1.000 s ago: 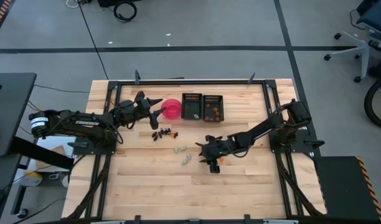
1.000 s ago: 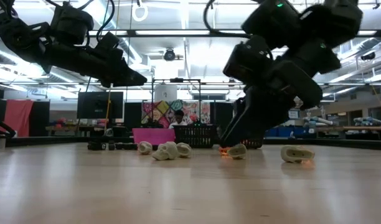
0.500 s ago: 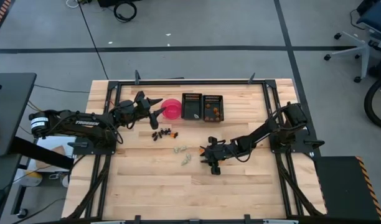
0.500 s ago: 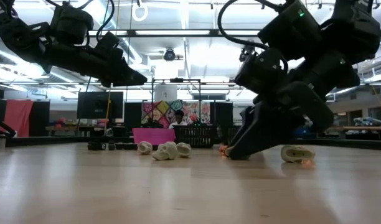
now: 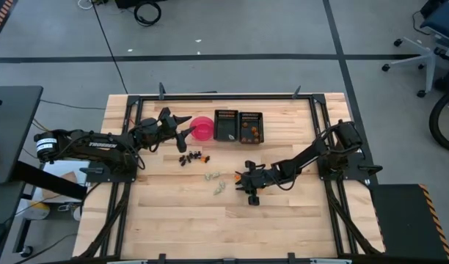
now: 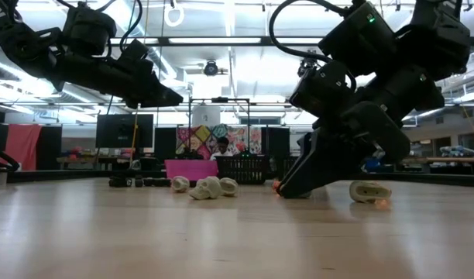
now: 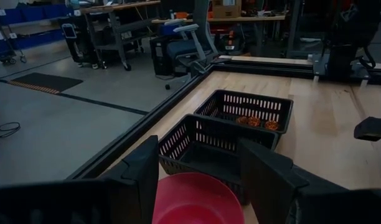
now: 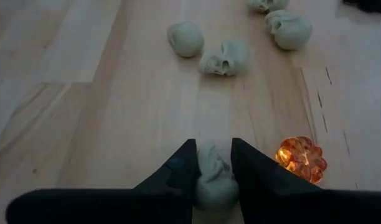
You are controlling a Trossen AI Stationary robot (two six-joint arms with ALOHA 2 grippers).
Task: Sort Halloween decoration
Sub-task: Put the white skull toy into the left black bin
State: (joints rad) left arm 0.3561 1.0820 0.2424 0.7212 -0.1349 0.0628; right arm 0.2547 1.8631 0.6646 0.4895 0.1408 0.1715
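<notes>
My right gripper is down at the table's middle, shut on a pale greenish-white skull piece. An orange pumpkin piece lies on the table just beside it. More pale skulls lie ahead of it on the table, toward the left. Dark pieces lie in a cluster near the pink bowl. My left gripper hangs open and empty above the bowl's left side. My right gripper pinches the pale skull piece by its two sides between its two fingers. The fingers slant down from the table's right. The skull sits on the table under the fingertips.
Two black trays stand side by side right of the bowl; the right one holds orange pieces. Another pale piece lies on the table by the right arm. A person shows in the room far behind the table.
My right gripper has come down and tipped lower onto the pale piece that lay beside the orange one, which its fingers now cover in the low view. Over the last half second it has kept still.
</notes>
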